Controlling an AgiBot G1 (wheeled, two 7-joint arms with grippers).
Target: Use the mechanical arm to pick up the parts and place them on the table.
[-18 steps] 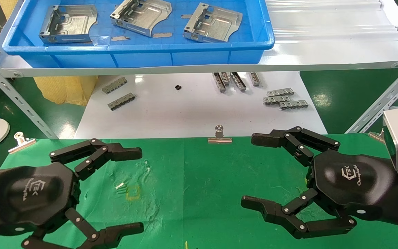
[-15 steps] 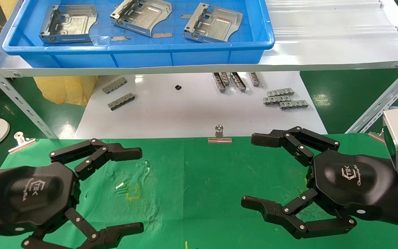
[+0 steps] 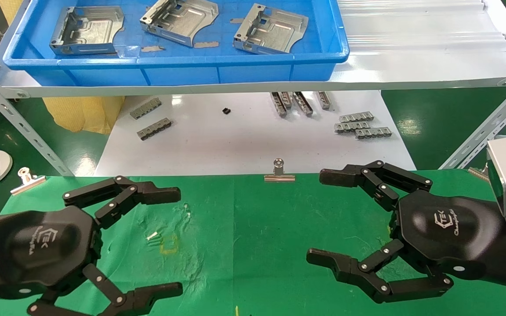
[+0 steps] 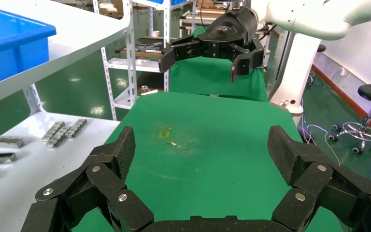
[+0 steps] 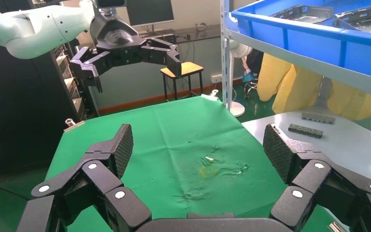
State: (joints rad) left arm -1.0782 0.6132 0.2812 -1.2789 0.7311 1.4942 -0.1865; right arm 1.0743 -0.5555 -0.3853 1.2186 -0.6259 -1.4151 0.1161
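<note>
Head view: three parts (image 3: 88,30) (image 3: 179,20) (image 3: 271,30) lie apart in the blue bin (image 3: 174,66) on the grey shelf (image 3: 411,57), beyond the table (image 3: 253,245)
Left wrist view: right gripper (image 4: 204,57) seen from across the green cloth, fingers spread, holding nothing; metal parts in view on the white board at left
Right wrist view: left gripper (image 5: 130,59) likewise spread and empty above the far end of the cloth; bin wall (image 5: 309,41) in view overhead
Left gripper (image 3: 178,239): high over the table's left side, jaws wide apart
Right gripper (image 3: 319,217): high over the table's right side, jaws wide apart
Edges: shelf lip juts over the white board (image 3: 253,140); binder clip (image 3: 279,173) at the cloth's far edge
Open room: bare cloth between the grippers, around the yellow mark (image 3: 168,244)
Change: none visible; both grippers and all parts sit as in the earlier frames
</note>
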